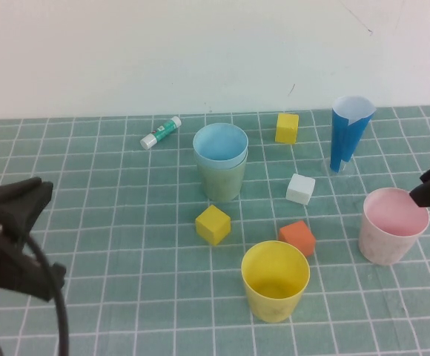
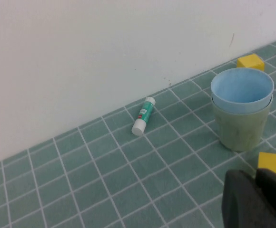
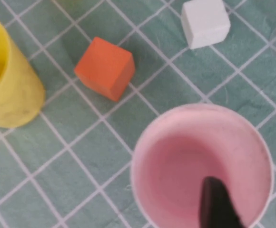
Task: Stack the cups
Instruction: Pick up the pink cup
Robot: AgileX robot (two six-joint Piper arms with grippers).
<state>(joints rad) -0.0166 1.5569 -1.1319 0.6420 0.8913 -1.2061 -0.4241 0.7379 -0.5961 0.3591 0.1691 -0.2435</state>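
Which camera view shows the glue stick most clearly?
The left wrist view: the glue stick lies whole near the wall, its green label visible. The high view shows it smaller, left of the stacked blue and green cups. The right wrist view does not show it.

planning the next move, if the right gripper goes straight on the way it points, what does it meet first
Most likely the pink cup: the right gripper hangs above it, not yet down at its rim. The left gripper sits shut, far left.
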